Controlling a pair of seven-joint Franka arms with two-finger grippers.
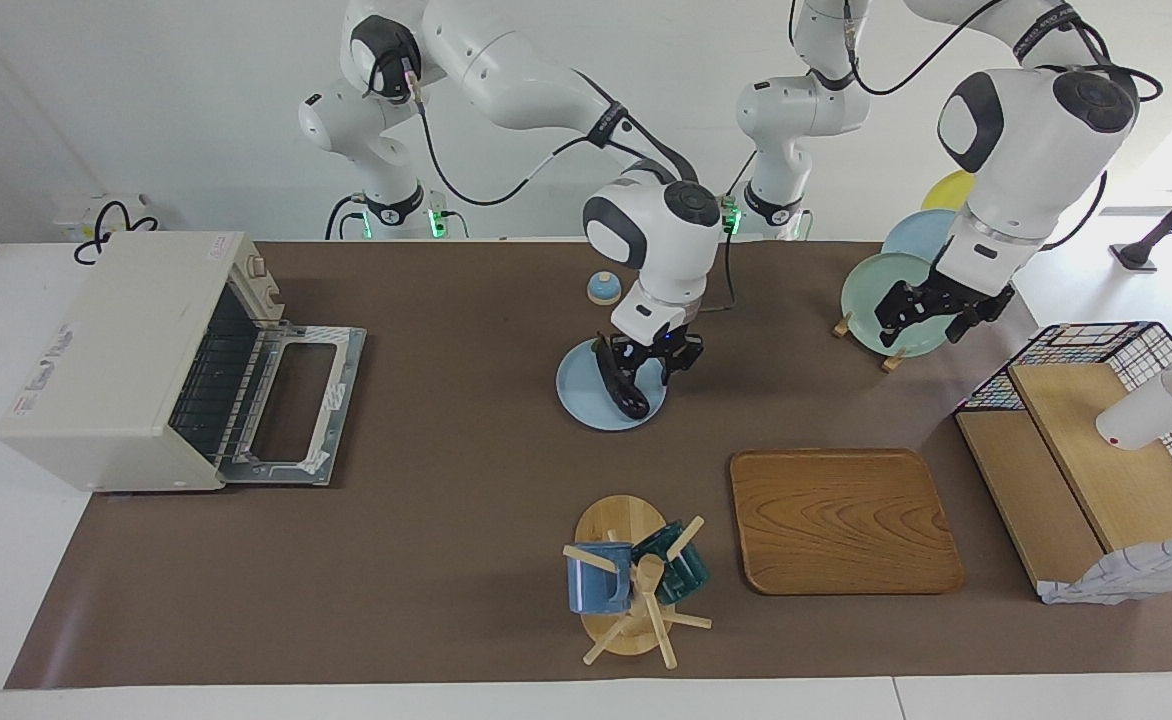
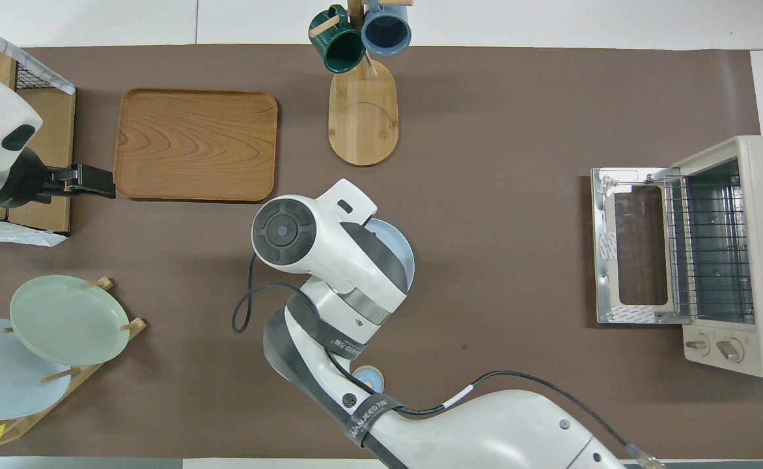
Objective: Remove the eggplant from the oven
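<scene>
Handling the eggplant (image 1: 622, 384) on the blue plate (image 1: 580, 398): glossy, slippery, firm; grip mid-body. Right gripper (image 1: 646, 361) jaws part-open above it; left gripper (image 1: 931, 312) jaws open, waiting.

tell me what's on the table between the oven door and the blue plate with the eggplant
Nothing: between the oven door and the plate holding the eggplant only bare brown mat shows, clearest in the facing view.

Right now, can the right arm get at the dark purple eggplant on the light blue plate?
Probably yes. The right tool hangs directly over the slim dark purple eggplant, which lies exposed on the round light blue plate with nothing between them. The left tool waits near the wooden tray.
</scene>
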